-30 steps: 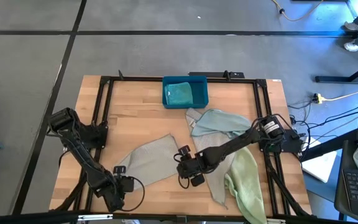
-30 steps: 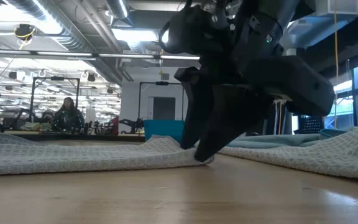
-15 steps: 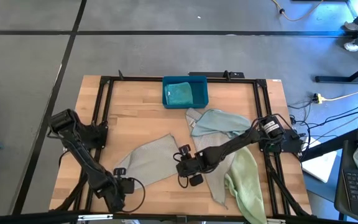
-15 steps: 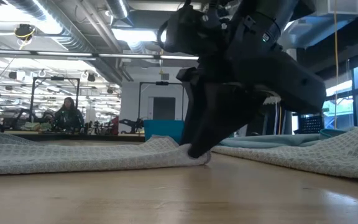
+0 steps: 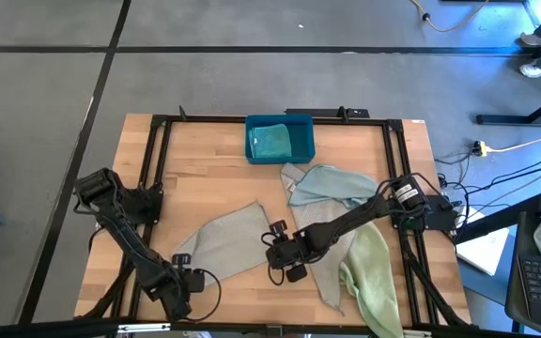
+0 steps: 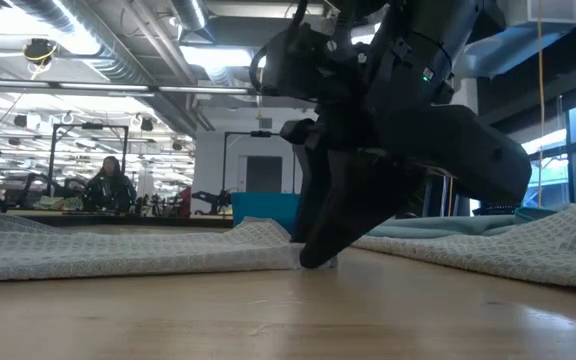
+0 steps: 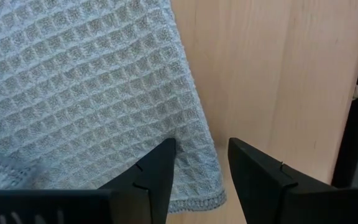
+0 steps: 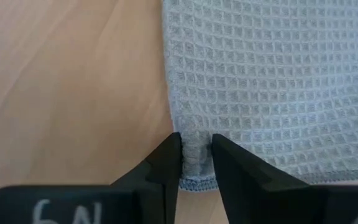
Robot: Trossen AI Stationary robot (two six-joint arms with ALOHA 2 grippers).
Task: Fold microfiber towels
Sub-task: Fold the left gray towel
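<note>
Plainly at the pick-up stage of a fold: spread flat across the middle of the bench (image 5: 205, 169), one grey-beige towel (image 5: 225, 242), gripped at neither end fully yet. Beyond it, a pale blue towel (image 5: 332, 184) in a loose heap, a pale green towel (image 5: 372, 272) draped toward the right front edge, and a teal one lying in the bin (image 5: 279, 137).

At the grey towel's right corner, the right hand (image 8: 195, 163), narrowed on a raised pinch of its hem. At the opposite front corner, the left hand (image 7: 201, 171), parted about halfway, straddling the edge with nothing clamped.

Probably needed next: a firm close on both corners, then a matched lift and carry across.

From above, only layout and arm reach. From the low view, just the right hand (image 6: 313, 255) pressed to the cloth (image 6: 118, 250). From the wrist views alone, weave bunched between the right fingers (image 8: 166, 168) and lying slack between the left ones (image 7: 154, 171).
</note>
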